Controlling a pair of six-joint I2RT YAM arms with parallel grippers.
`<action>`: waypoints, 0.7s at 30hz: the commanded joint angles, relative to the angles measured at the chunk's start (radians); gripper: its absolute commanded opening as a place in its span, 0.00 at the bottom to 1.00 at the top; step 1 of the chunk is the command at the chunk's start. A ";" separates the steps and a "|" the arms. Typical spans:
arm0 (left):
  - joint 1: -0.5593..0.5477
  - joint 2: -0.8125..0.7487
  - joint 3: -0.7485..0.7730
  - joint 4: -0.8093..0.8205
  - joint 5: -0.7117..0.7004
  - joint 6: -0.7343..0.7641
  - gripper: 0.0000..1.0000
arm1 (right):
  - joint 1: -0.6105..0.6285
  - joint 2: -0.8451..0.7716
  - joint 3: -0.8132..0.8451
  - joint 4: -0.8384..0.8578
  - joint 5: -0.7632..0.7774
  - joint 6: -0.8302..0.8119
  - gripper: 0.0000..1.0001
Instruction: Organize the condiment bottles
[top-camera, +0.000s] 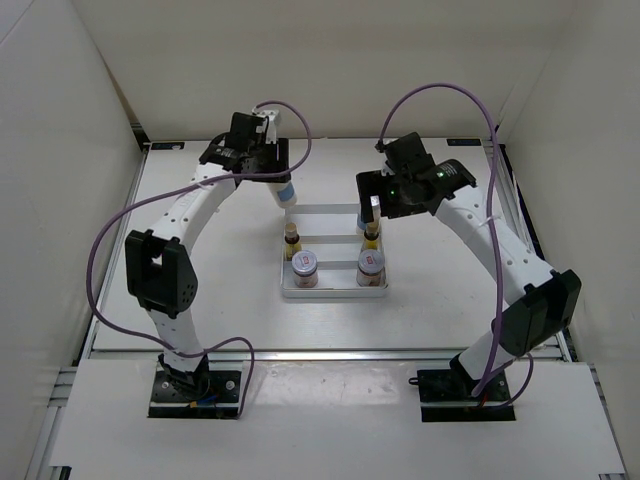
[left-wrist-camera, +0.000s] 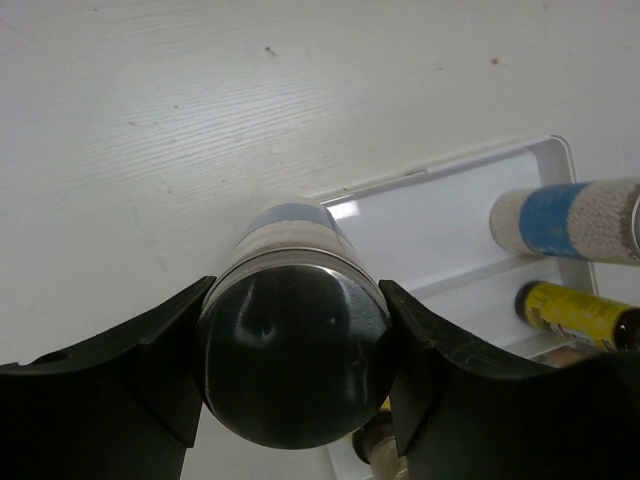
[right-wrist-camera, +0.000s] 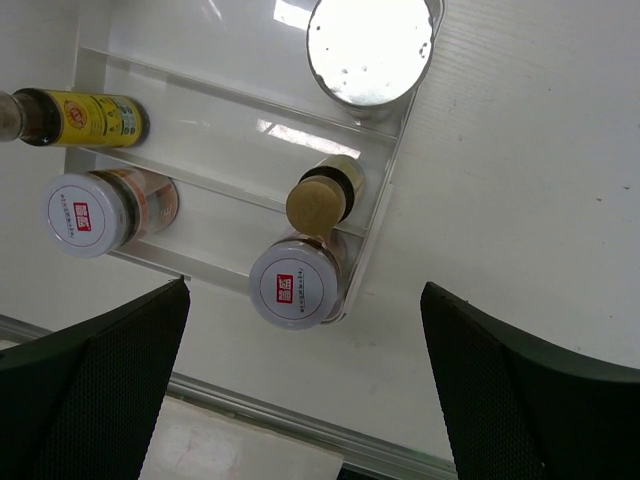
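5 of the 6 condiment bottles stand in the tray (top-camera: 335, 293), sorted by kind. The left jar (right-wrist-camera: 85, 215) and right jar (right-wrist-camera: 295, 285) fill the front row. The left yellow bottle (right-wrist-camera: 85, 117) and right yellow bottle (right-wrist-camera: 325, 195) fill the middle row. The placed tall bottle (right-wrist-camera: 370, 45) stands at the right of the back row.

The last tall bottle (left-wrist-camera: 290, 350) is left. The left tool (left-wrist-camera: 297, 330) is closed on its silver cap and holds it tilted at the tray's back-left corner, beside the free back slot. Whether its base touches the desk (top-camera: 450, 300) or hangs clear is hard to judge from here.

The right tool (right-wrist-camera: 305, 292) hovers wide open above the tray's right side and grips nothing. By my reckoning, 1 placement finishes the job.
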 joint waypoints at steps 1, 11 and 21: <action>-0.013 -0.068 -0.015 0.032 0.074 -0.001 0.52 | -0.002 -0.053 -0.007 0.029 -0.015 0.019 0.99; -0.093 -0.039 -0.045 0.032 0.076 0.008 0.51 | -0.002 -0.062 -0.027 0.029 -0.033 0.019 0.99; -0.102 0.023 -0.088 0.032 0.085 0.008 0.51 | -0.002 -0.081 -0.038 0.029 -0.024 0.028 0.99</action>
